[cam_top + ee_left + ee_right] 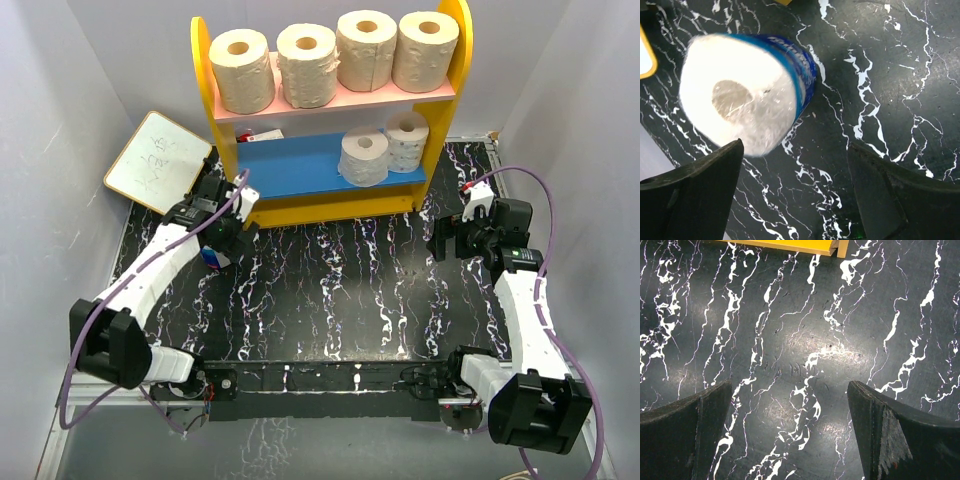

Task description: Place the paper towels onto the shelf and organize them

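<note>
Desk (330, 300) of black with white marble veining carries a shelf (205, 70) with yellow round-topped sides. Four tan, hollow-cored rolls (330, 65) stand in a row on its pink upper board, and two smaller white rolls (365, 157) stand on the blue lower board. One glossy blue-wrapped roll (745, 92) sits on the desk by the shelf's left foot, just ahead of the wide-spread left hand (795, 150). The right hand (790, 390) gapes wide above the desk.

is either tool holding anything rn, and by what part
Nothing is held. The left tool is open above the blue-wrapped roll, not gripping it; the right tool is open over the table.
</note>
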